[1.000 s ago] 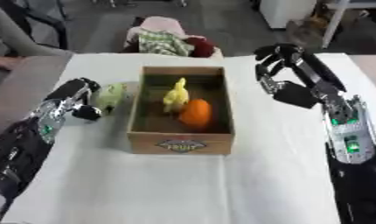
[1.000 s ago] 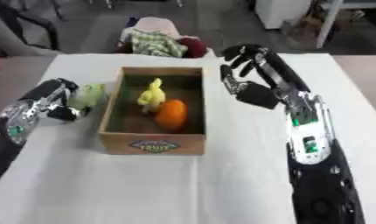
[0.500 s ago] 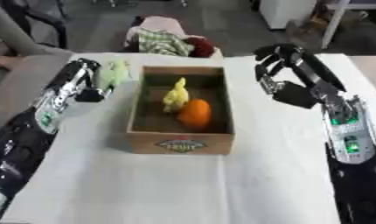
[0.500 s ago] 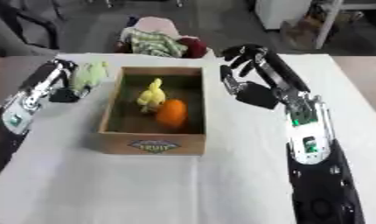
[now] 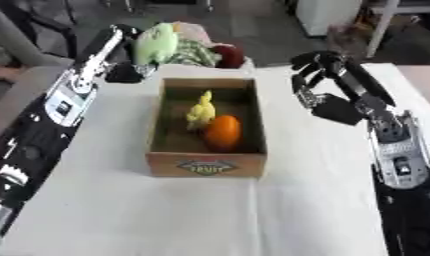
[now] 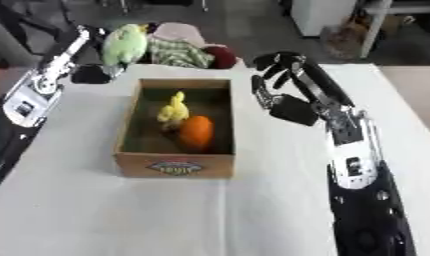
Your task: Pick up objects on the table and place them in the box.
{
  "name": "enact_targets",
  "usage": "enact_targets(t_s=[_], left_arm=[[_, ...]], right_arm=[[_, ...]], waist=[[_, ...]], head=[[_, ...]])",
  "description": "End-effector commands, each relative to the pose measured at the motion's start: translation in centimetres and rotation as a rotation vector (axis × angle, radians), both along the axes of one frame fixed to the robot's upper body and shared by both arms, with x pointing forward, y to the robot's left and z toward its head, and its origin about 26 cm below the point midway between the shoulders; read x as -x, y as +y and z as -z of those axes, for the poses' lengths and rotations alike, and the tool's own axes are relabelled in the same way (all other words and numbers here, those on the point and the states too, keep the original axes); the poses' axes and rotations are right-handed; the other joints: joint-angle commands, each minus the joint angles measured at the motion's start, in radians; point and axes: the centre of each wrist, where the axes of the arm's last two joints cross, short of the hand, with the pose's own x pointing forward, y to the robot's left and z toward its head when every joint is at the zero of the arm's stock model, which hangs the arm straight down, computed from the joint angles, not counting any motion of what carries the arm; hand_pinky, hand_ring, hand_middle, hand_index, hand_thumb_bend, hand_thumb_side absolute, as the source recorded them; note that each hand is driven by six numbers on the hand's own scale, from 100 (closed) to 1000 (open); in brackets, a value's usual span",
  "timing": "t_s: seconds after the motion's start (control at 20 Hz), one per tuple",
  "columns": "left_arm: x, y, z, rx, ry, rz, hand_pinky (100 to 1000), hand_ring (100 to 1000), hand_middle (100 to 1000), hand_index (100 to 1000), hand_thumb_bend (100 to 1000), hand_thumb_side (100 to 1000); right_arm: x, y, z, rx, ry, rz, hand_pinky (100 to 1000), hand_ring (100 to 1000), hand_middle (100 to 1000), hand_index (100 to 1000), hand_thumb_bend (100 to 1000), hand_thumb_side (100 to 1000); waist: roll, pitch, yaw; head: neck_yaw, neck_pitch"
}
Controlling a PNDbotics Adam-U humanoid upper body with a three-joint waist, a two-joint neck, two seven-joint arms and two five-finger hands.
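1. While the left hand sits raised at the far-left corner of the box, fingers curled round a pale green soft toy, worth noting where that toy hangs: up off the surface, just beyond and left of the box's far wall, not over the opening yet.
2. Already in the box: a yellow toy standing toward the middle, and an orange touching it on the near side. Free room looks to be along the far end and the left wall, so aiming there seems smartest.
3. Next bit probably wants a short swing right and toward the near side, until the green toy sits fully above the opening. Letting go too soon risks bouncing it off the rim onto the cloth.
4. Soft toy, so likely to squash and flop rather than roll. Lowering close to the floor of the box before releasing should stop it from knocking the yellow one over.
5. Right hand hovers just right of the box, fingers spread and hooked, nothing in it. Fine there as long as it keeps off the wall.
6. Pile of cloth and a dark red thing past the far edge: can't tell what those are, best steered around.
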Motion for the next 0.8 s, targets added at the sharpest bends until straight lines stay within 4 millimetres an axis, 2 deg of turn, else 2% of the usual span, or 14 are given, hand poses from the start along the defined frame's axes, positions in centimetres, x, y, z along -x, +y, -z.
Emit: enact_targets(t_s=[0.05,0.15,0.25,0.35,0.4,0.45,0.5,0.6,0.7,0.8], left_arm=[[-0.4,-1.1,0.0,-0.083,0.031,0.059,734,481,436,570,136,243],[-0.6,-1.4,1.4,-0.116,0.089,0.084,747,509,468,597,178,256],[-0.5,-1.4,2.5,-0.145,0.147,0.119,769,556,525,648,257,274],[-0.4,-1.3,2.9,-0.16,0.183,0.153,799,611,587,705,413,278],[-0.3,-1.1,2.9,-0.158,0.192,0.165,804,620,597,714,447,276],[-0.2,-1.0,2.6,-0.146,0.186,0.177,833,671,651,748,599,303],[-0.1,-0.8,2.2,-0.127,0.175,0.187,845,688,675,762,648,400],[0.2,-0.5,1.3,-0.074,0.146,0.201,876,723,714,780,719,533],[0.6,-0.2,0.4,-0.012,0.112,0.214,902,747,740,789,747,602],[1.4,0.3,-1.0,0.055,0.068,0.229,912,754,750,793,729,616]], right_arm=[[0.1,0.5,-1.0,0.002,-0.031,-0.016,570,691,700,826,100,638],[0.1,0.5,-1.0,0.003,-0.029,-0.016,570,690,699,826,100,640],[0.1,0.4,-1.0,0.003,-0.028,-0.014,570,690,699,826,100,642],[0.1,0.3,-1.0,0.004,-0.028,-0.012,570,690,699,826,100,640],[0.1,0.3,-1.0,0.005,-0.028,-0.011,570,690,699,826,100,641],[0.1,0.2,-1.0,0.005,-0.028,-0.009,570,690,699,826,100,641],[0.1,0.2,-1.0,0.004,-0.028,-0.008,570,690,699,826,100,641],[0.1,0.1,-1.0,0.003,-0.029,-0.005,570,690,699,826,100,642],[0.1,0.0,-1.1,0.004,-0.028,-0.002,570,690,699,826,100,643],[0.0,-0.2,-1.0,0.005,-0.027,0.003,570,690,699,826,100,643]], waist=[[0.001,-0.018,-0.004],[0.002,-0.018,-0.006],[0.002,-0.017,-0.006],[0.002,-0.016,-0.005],[0.002,-0.016,-0.005],[0.002,-0.016,-0.003],[0.002,-0.015,-0.001],[0.002,-0.015,0.003],[0.002,-0.015,0.008],[0.003,-0.016,0.015]], head=[[0.006,-0.002],[0.006,-0.003],[0.004,-0.003],[0.002,-0.002],[0.001,-0.002],[0.0,-0.003],[-0.001,-0.003],[-0.004,-0.004],[-0.008,-0.004],[-0.012,-0.004]])
